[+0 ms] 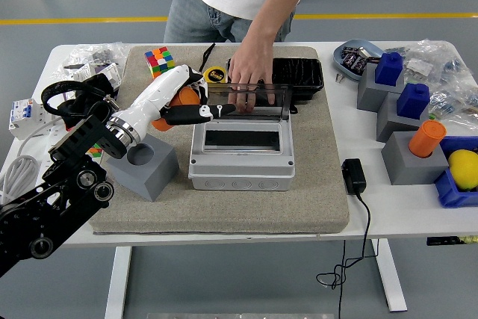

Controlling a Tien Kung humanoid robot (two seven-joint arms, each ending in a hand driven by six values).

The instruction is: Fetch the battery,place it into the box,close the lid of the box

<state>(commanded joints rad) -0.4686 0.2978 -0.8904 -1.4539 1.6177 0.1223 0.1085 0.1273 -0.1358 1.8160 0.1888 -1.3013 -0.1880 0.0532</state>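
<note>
My left hand [200,111], white with black fingers, hovers at the left rear corner of the grey box [240,160]. It is shut on an orange cylindrical battery [184,97], which shows under the palm. The fingers [218,110] point right, towards the box's clear lid [254,99]. The lid stands raised at the back edge, and the box's dark opening [243,138] is exposed. A person's hand [250,72] is behind the lid. An empty grey holder block [147,163] sits left of the box.
A black tray [302,72], a colour cube [158,60] and a tape measure [216,75] lie on the mat behind the box. Grey blocks with blue caps [388,69] and an orange cylinder [426,138] stand at the right. A black adapter [353,175] lies right of the mat.
</note>
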